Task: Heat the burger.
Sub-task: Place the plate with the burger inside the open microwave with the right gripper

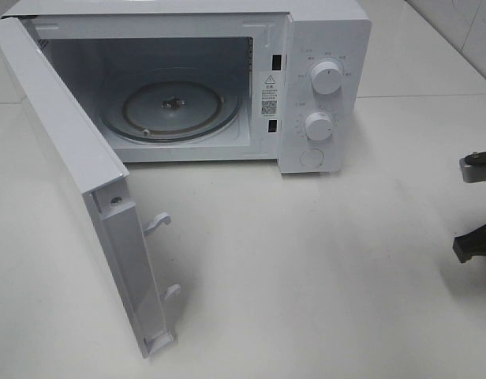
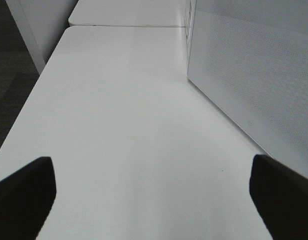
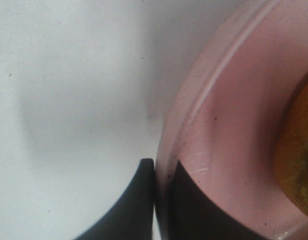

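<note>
Only a blurred sliver of the burger (image 3: pixel 296 160) shows: golden-brown bun, sitting on the pink plate (image 3: pixel 229 150) inward of its rim. The right gripper (image 3: pixel 161 172) pinches that rim, one finger inside and one outside. The left gripper (image 2: pixel 154 195) is spread wide above the table (image 2: pixel 134 125), beside the microwave door (image 2: pixel 254 75).

Burger (image 3: pixel 297 160): only golden-brown bun edge vis., on pink plate (image 3: pixel 229 150).

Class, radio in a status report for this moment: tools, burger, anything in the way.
Left tool open over table. Right tool shut on rim of pink plate; burger on plate. Microwave door open, nothing seen blocking.
</note>
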Robot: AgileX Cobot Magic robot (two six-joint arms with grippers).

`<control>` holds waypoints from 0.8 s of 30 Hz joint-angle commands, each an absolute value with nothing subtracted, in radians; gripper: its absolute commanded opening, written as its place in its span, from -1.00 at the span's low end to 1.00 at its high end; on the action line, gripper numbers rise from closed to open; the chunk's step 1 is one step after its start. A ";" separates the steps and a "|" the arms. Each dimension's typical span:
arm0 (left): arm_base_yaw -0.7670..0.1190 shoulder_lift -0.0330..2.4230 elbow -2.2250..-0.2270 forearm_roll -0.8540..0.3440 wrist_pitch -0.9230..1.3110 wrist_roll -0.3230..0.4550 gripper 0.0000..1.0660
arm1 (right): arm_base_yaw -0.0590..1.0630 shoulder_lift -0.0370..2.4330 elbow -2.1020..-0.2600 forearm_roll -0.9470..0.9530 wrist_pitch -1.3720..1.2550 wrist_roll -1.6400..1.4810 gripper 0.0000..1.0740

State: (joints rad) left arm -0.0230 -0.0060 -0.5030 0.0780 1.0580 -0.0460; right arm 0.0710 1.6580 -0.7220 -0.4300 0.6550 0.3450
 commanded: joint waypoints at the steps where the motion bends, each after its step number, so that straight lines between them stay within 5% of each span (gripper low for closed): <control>1: -0.021 -0.024 -0.501 0.071 1.042 -0.050 0.83 | 0.122 1.630 -0.720 -0.528 0.708 0.410 -1.00; 24: -0.021 -0.024 -0.501 0.071 1.042 -0.050 0.83 | 0.377 1.576 -0.720 -0.657 0.894 0.518 -1.00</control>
State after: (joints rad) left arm -0.0230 -0.0060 -0.5030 0.0780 1.0580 -0.0460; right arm 0.3730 1.5870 -0.7220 -0.6060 0.8500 0.5050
